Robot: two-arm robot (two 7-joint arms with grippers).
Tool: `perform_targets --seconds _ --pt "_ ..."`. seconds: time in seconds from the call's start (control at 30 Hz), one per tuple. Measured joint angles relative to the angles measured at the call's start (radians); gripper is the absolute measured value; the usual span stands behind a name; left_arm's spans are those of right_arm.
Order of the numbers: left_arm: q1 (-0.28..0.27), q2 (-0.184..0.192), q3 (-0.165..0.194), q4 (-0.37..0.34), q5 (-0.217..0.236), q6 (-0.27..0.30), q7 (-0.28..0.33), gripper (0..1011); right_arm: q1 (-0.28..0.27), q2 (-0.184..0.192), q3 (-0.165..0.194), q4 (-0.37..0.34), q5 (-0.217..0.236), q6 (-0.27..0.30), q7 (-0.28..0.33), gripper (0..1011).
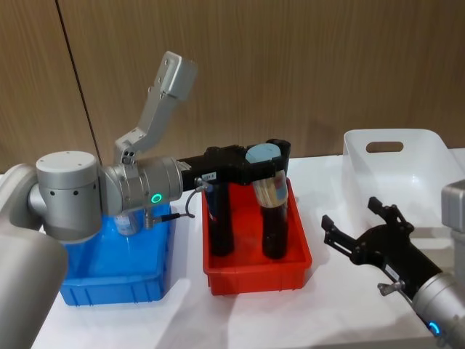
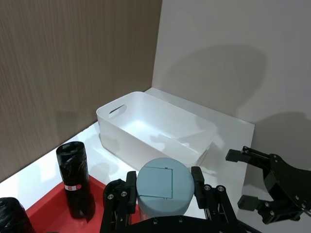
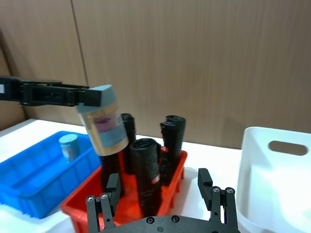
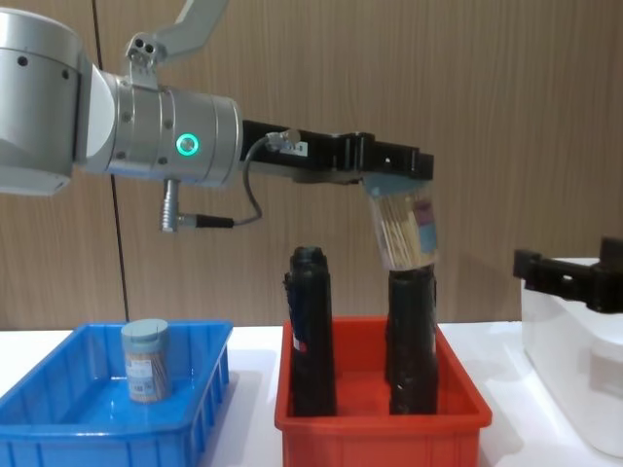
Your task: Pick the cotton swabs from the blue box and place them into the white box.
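Note:
My left gripper (image 1: 263,166) is shut on a jar of cotton swabs (image 1: 267,182), clear with a pale grey-blue lid (image 2: 164,183). It holds the jar tilted in the air above the red bin, as the chest view shows (image 4: 404,232). A second jar of cotton swabs (image 4: 146,360) stands in the blue box (image 4: 58,428) at the left. The white box (image 1: 396,171) sits at the far right with nothing visible inside (image 2: 146,126). My right gripper (image 1: 357,227) hovers open between the red bin and the white box, with nothing between its fingers.
A red bin (image 1: 254,278) sits between the two boxes, holding several tall black cylinders (image 1: 220,218). The carried jar hangs just above one of them (image 4: 412,331). A wooden wall runs close behind the white table.

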Motion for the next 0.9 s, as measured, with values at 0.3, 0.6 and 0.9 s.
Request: perform_targets --seconds 0.3,0.6,0.9 --pt "-0.004 -0.002 0.001 0.004 0.002 0.001 -0.004 682 0.043 -0.003 0.002 0.018 0.045 0.074 0.105 1003" --pt "-0.006 -0.003 0.002 0.007 0.003 0.002 -0.007 682 0.108 -0.015 0.000 0.057 0.054 0.148 0.192 1003" --pt "-0.006 -0.003 0.003 0.008 0.003 0.002 -0.007 682 0.176 -0.030 -0.006 0.107 0.029 0.186 0.252 1003"
